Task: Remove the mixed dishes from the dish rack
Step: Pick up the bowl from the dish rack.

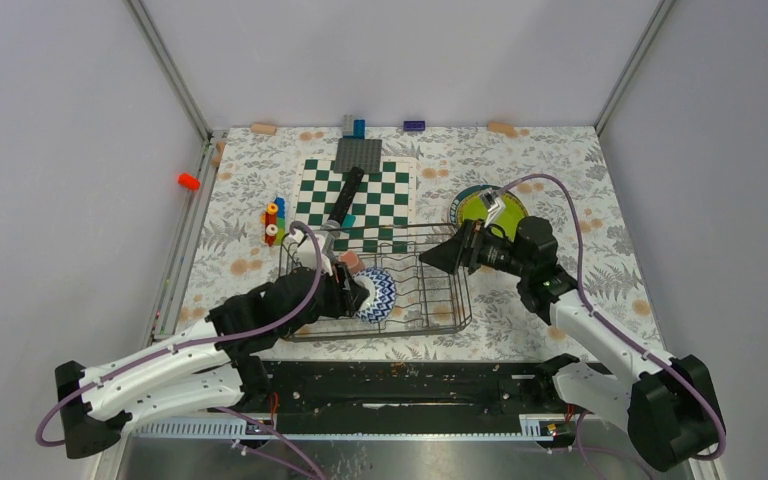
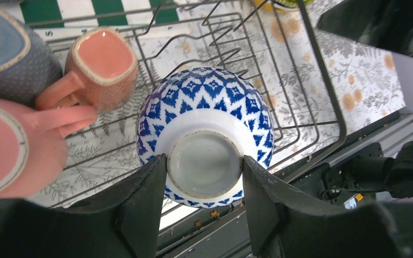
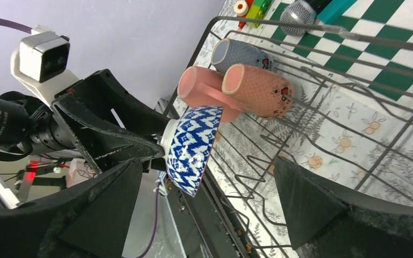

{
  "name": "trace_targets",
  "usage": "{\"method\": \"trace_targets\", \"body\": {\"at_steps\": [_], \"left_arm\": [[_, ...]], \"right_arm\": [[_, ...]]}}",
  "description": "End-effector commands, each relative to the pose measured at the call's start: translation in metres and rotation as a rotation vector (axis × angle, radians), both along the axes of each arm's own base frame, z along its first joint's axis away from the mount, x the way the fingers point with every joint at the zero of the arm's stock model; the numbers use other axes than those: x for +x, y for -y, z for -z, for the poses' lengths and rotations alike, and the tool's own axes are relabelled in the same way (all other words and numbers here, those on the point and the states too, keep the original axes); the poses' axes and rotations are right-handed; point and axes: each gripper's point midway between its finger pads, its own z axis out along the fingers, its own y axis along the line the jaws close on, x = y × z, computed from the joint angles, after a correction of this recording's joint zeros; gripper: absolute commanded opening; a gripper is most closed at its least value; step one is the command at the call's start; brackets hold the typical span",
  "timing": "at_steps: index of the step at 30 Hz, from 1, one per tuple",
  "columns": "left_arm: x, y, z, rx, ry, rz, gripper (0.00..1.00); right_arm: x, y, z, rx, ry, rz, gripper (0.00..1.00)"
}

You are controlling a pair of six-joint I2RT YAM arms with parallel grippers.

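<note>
My left gripper (image 2: 204,173) is shut on the foot ring of the blue-and-white patterned bowl (image 2: 204,110), one finger on each side. The bowl (image 3: 193,145) is tipped on its side held up over the middle of the dark wire dish rack (image 1: 440,322), its mouth facing into the rack. In the rack lie a large pink mug (image 2: 11,145), a small salmon mug (image 2: 105,64) and a grey cup (image 2: 8,48). My right gripper (image 1: 438,258) hangs open over the rack's right side, facing the bowl, with nothing in it. A lime-green plate (image 1: 480,207) lies on a teal-rimmed one on the table, right of the rack.
Behind the rack lies a green-and-white checkered board (image 1: 360,190) with a black microphone (image 1: 345,200) on it. Colourful toy blocks (image 1: 274,222) stand left of the board, and a grey baseplate (image 1: 358,153) lies behind it. The rack's upright prongs (image 3: 258,161) stand near the bowl.
</note>
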Motion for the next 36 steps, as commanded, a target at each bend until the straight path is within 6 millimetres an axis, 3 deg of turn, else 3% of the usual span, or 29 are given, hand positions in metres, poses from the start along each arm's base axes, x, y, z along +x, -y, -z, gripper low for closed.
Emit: {"method": "trace_targets", "body": {"at_steps": [1, 7, 18, 23, 30, 36], "left_arm": [[0.015, 0.020, -0.062, -0.191, 0.150, 0.002, 0.00], [0.020, 0.024, -0.077, -0.249, 0.195, -0.008, 0.00], [0.024, 0.040, -0.087, -0.293, 0.219, 0.019, 0.00], [0.023, 0.053, -0.090, -0.310, 0.215, 0.060, 0.00], [0.021, 0.069, -0.089, -0.329, 0.205, 0.114, 0.00], [0.020, 0.075, -0.091, -0.344, 0.213, 0.136, 0.00]], "right_arm": [[-0.002, -0.016, -0.022, 0.055, -0.003, -0.050, 1.00], [-0.008, -0.031, -0.026, 0.125, -0.059, -0.072, 1.00], [-0.029, -0.052, -0.039, 0.214, -0.092, -0.163, 0.97], [-0.043, -0.055, -0.056, 0.304, -0.065, -0.226, 0.87], [-0.054, -0.055, -0.073, 0.395, -0.044, -0.287, 0.62], [-0.056, -0.056, -0.076, 0.420, -0.052, -0.308, 0.37]]}}
